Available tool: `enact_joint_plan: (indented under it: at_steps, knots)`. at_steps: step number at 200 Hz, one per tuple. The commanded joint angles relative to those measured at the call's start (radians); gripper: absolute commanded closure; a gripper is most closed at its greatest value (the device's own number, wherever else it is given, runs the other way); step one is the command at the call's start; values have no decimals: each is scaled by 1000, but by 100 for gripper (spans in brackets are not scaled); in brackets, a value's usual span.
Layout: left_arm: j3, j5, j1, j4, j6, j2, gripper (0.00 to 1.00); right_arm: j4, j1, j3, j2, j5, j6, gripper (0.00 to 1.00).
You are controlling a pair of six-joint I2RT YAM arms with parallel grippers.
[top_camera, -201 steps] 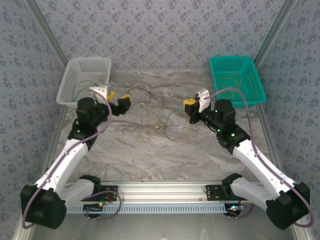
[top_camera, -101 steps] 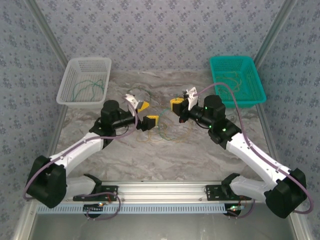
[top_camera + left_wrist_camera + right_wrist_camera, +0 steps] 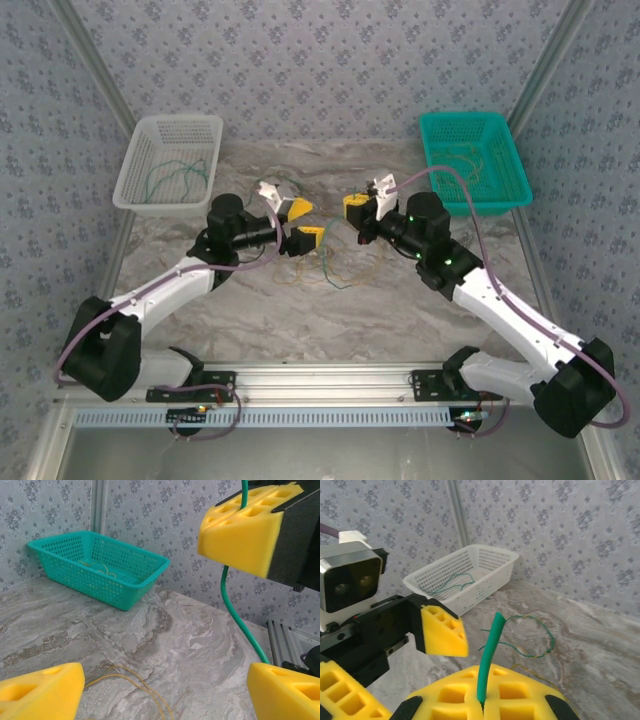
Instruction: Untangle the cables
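With my right gripper [image 3: 355, 208] clenched on the green cable [image 3: 489, 655], held over the tangle [image 3: 325, 265] at mid-table, and my left gripper [image 3: 305, 221] wide open facing it, I judge the step is freeing one strand; next the left must close on it lower down.

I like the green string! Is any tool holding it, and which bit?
The right tool pinches the green cable just below its cut end. The left tool is open and holds nothing.
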Motion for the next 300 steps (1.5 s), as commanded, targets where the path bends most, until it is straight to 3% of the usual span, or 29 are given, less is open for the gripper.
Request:
enact_joint_plan:
  at_steps: [1, 36, 61, 92, 104, 117, 131, 165, 178, 254, 300]
  knots:
    - [2, 30, 16, 46, -8, -72, 12, -7, -16, -11, -55, 85, -35, 100]
    - [39, 112, 6, -29, 38, -93, 7, 2, -8, -20, -55, 97, -26, 100]
    - [83, 90, -31, -159, 130, -89, 6, 29, 23, -4, -34, 75, -19, 100]
    - [91, 99, -36, -134, 119, -43, 8, 53, 41, 7, -7, 64, -6, 100]
    - [91, 105, -36, -115, 116, -28, 20, 57, 46, 10, -1, 58, -2, 100]
    - [85, 105, -36, -94, 113, -16, 50, 59, 46, 10, -1, 63, 3, 100]
    - [91, 103, -36, -95, 111, -2, 71, 67, 42, 2, -14, 64, 13, 100]
    - [85, 71, -36, -95, 96, 12, 83, 68, 25, -2, -27, 19, 38, 100]
    - [82, 53, -35, -86, 92, 11, 100, 62, 25, -1, -20, 16, 41, 100]
    - [19, -36, -35, 142, -49, -27, 100, 9, -75, 23, 106, -12, 169, 100]
    - [-38, -193, -34, 301, -105, -38, 100, 19, -35, 28, 278, -203, 187, 100]
